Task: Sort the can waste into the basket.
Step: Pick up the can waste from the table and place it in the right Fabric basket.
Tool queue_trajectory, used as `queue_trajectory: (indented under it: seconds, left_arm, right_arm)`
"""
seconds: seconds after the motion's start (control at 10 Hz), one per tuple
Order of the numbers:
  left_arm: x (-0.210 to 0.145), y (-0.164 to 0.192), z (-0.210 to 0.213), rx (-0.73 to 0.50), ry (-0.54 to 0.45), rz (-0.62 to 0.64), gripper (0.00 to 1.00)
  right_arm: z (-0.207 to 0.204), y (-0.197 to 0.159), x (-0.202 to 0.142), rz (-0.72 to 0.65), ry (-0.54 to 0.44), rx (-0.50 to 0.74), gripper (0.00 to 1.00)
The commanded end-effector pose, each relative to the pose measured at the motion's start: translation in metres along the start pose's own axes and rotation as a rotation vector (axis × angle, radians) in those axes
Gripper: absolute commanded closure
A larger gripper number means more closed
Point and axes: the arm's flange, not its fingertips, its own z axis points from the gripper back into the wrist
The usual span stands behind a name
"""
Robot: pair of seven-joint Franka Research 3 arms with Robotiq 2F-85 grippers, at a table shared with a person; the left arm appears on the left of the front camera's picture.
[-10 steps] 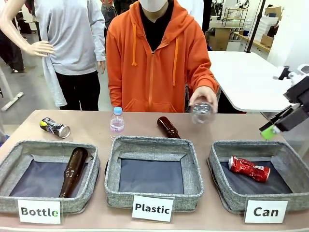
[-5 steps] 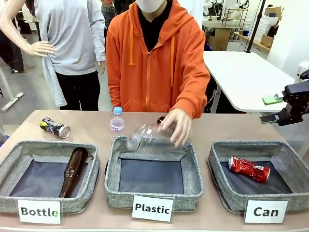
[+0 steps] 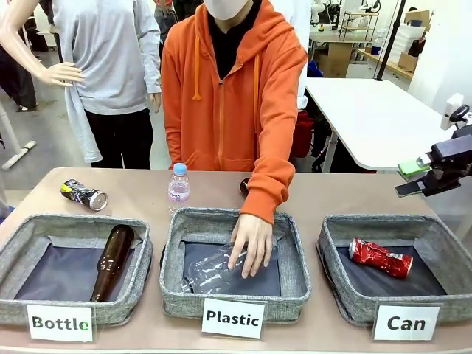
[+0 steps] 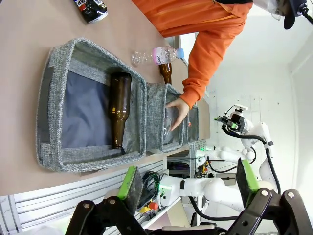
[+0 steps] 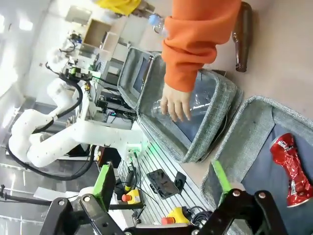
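A crushed red can (image 3: 380, 257) lies inside the grey basket (image 3: 352, 301) labelled "Can" at the front right. In the right wrist view the red can (image 5: 291, 169) lies in that basket (image 5: 244, 134), ahead and to the right of my right gripper (image 5: 162, 181), which is open and empty. From the front, the right gripper (image 3: 410, 179) hangs above the basket's far right corner. A dark crushed can (image 3: 85, 195) lies on the table at the far left. The left gripper (image 4: 188, 181) is open and empty, with the dark can (image 4: 91, 7) far ahead.
The person's hand (image 3: 251, 243) presses a clear plastic bottle (image 3: 210, 271) into the "Plastic" basket (image 3: 234, 301). A brown bottle (image 3: 112, 259) lies in the "Bottle" basket (image 3: 74, 313). A small water bottle (image 3: 178, 183) and another brown bottle (image 5: 242, 36) sit behind the baskets.
The person brought the clear plastic bottle from above the table down into the "Plastic" basket. My right gripper rose a little and turned near the right edge.
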Motion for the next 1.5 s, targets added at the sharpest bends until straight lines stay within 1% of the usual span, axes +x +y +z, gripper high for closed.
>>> queue_trajectory:
  seconds: [0.0, 0.5, 0.6, 0.7, 0.8, 0.9, 1.0, 1.1, 1.2, 1.3, 1.4]
  left_arm:
    - [0.000, -0.003, 0.003, -0.002, 0.014, 0.008, 0.00]
    - [0.000, -0.003, 0.003, -0.002, 0.014, 0.008, 0.00]
    - [0.000, 0.000, 0.000, 0.000, 0.000, 0.000, 0.00]
    - [-0.003, -0.023, -0.008, 0.091, 0.018, -0.130, 0.00]
    - [0.007, -0.047, -0.036, 0.224, 0.014, -0.257, 0.00]
    - [0.023, -0.071, -0.071, 0.392, -0.047, -0.317, 0.00]
    - [0.049, -0.092, -0.114, 0.557, 0.008, -0.437, 0.00]
    - [0.073, -0.099, -0.149, 0.707, 0.072, -0.497, 0.00]
    - [0.094, -0.100, -0.178, 0.834, 0.107, -0.539, 0.00]
    - [0.106, -0.096, -0.203, 0.964, 0.147, -0.574, 0.00]
    - [0.115, -0.096, -0.216, 0.995, 0.072, -0.540, 0.00]
  right_arm:
    - [0.005, -0.002, 0.001, 0.013, 0.003, 0.005, 0.01]
    - [0.005, -0.002, 0.001, 0.013, 0.003, 0.005, 0.01]
    - [0.005, -0.002, 0.001, 0.013, 0.003, 0.005, 0.01]
    - [0.005, -0.002, 0.001, 0.013, 0.003, 0.005, 0.01]
    - [0.005, -0.002, 0.001, 0.013, 0.003, 0.005, 0.01]
    - [0.005, -0.002, 0.001, 0.013, 0.003, 0.005, 0.01]
    - [0.005, -0.002, 0.001, 0.013, 0.003, 0.005, 0.01]
    - [0.005, -0.002, 0.001, 0.013, 0.003, 0.005, 0.01]
    - [0.005, -0.002, 0.001, 0.013, 0.003, 0.005, 0.01]
    - [0.005, -0.002, 0.001, 0.013, 0.003, 0.005, 0.01]
    - [0.005, -0.002, 0.001, 0.013, 0.003, 0.005, 0.01]
